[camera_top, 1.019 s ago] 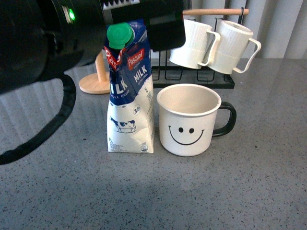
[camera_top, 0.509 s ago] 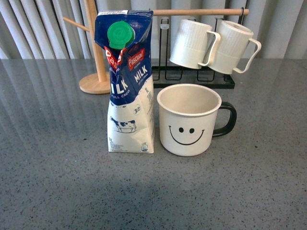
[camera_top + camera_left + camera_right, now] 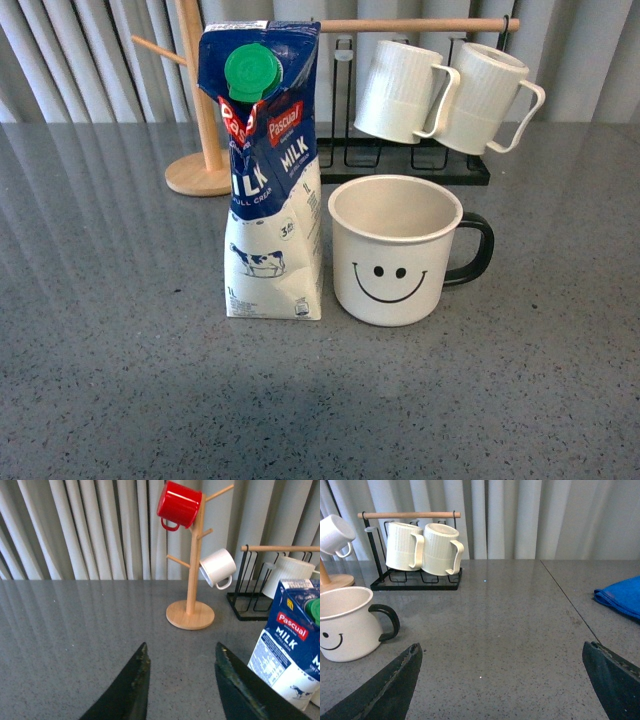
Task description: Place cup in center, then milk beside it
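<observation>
Fingers, left gripper (image 3: 180, 680): I see both dark tips spread apart over bare counter, holding nothing; the milk carton sits off to one side of them.
Fingers, right gripper (image 3: 502, 680): spread very wide, nothing between them, well clear of the cup.
Counter (image 3: 120, 380): grey speckled stone, glossy.
Milk (image 3: 268, 170): tall carton standing upright at the middle of my front view, dark blue top, white bottom, red "Pascual" label, "MILK" lettering, small cow drawing, green round cap (image 3: 251, 73).
Cup (image 3: 392, 250): wide off-white mug, black smiley face towards me, black handle pointing right, upright just beside the milk on its right; I cannot tell whether they touch.
</observation>
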Robot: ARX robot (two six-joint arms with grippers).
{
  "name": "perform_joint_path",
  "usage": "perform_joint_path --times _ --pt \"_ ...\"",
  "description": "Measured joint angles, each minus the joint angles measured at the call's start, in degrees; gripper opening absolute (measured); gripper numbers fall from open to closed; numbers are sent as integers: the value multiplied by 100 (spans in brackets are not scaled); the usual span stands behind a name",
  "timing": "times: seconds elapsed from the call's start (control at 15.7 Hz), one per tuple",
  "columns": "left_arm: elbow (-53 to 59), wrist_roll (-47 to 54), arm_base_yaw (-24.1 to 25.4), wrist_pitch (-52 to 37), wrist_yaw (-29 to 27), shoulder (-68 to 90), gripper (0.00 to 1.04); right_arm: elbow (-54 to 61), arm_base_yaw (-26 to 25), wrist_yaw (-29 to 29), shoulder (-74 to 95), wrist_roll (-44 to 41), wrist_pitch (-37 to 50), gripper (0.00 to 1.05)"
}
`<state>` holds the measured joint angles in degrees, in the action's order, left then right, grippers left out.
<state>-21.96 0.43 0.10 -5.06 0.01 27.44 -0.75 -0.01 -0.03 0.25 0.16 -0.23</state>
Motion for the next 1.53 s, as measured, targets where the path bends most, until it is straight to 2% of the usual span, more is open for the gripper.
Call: perform_joint_path --times 0.19,0.25,0.89,1.02,1.53 --pt "708 -4 -22 -278 -2 -533 4 0 0 0 0 2 0 98" --pt "894 -20 -22 -317 -4 -660 2 0 0 0 0 0 0 98" --pt "1823 -22 -22 -225 -2 -1635 1 0 0 0 0 2 0 98" --pt "1950 -22 -22 599 0 -2437 1 0 0 0 0 2 0 98" --pt "2109 -37 -22 527 -4 -2691 1 0 0 0 0 2 0 98"
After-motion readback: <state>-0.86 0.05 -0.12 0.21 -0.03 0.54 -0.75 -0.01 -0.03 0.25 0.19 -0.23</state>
